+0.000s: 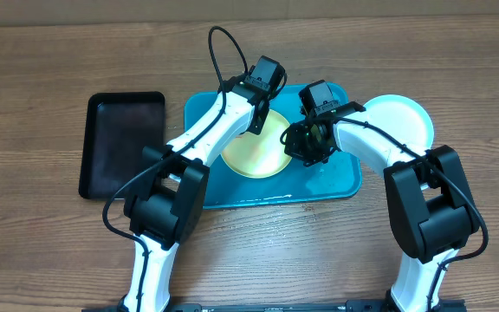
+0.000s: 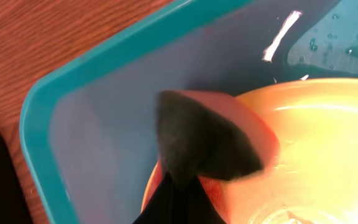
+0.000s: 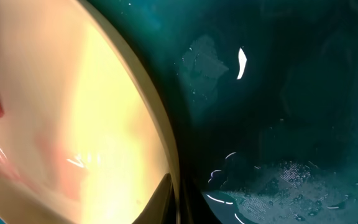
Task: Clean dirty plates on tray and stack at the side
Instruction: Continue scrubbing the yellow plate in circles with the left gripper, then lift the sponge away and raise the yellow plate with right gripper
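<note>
My left gripper [image 2: 178, 202] is clamped on a sponge [image 2: 207, 140], whose dark face lies over the rim of the yellow-green plate [image 2: 328, 143]. My right gripper [image 3: 169, 200] is pinched on that plate's opposite rim. The plate lies in the turquoise tray [image 2: 92, 118], whose floor is wet around both grippers. Outboard of my right gripper, off the tray, sits a white plate [image 1: 398, 120]. Outboard of my left gripper sits a black tray [image 1: 124, 143].

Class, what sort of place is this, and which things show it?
Likely a robotics lab bench: two robot arms at a wooden table, a wet turquoise tray holding a yellow-green plate.
</note>
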Tool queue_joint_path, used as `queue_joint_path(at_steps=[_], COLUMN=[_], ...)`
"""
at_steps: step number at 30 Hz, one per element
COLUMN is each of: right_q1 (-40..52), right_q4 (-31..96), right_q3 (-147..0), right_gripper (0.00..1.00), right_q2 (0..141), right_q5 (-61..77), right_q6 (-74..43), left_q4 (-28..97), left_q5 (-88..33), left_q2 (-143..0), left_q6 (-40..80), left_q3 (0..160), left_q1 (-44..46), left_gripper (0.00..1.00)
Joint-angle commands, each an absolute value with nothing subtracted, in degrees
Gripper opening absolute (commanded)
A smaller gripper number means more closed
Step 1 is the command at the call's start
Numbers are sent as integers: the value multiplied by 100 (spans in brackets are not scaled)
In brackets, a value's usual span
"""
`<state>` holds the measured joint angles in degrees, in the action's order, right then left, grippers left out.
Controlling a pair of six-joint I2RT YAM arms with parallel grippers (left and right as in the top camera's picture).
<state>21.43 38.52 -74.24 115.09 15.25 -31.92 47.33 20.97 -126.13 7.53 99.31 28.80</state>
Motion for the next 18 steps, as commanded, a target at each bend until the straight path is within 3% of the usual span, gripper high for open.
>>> queue_joint_path(at_steps=[1,10,18], right_q1=[2167,2167,2154], right_q4=[3883,3870,4379], right_q3=[-7279,-7282,-7592], right_gripper=[5,4,4], right_q2=[11681,11679,11227], right_q5=[1356,1358,888], right_q6=[-3153,-3098,-2611], left_q4=[5085,6910,7618], left_q5=[1944,714,290], left_q2=[-12608,-12608,-12615], left_q6=[1114,1531,1546], left_q3=[10641,12814,12825], left_q1=[2827,2333,1920], left_gripper=[4,4,4])
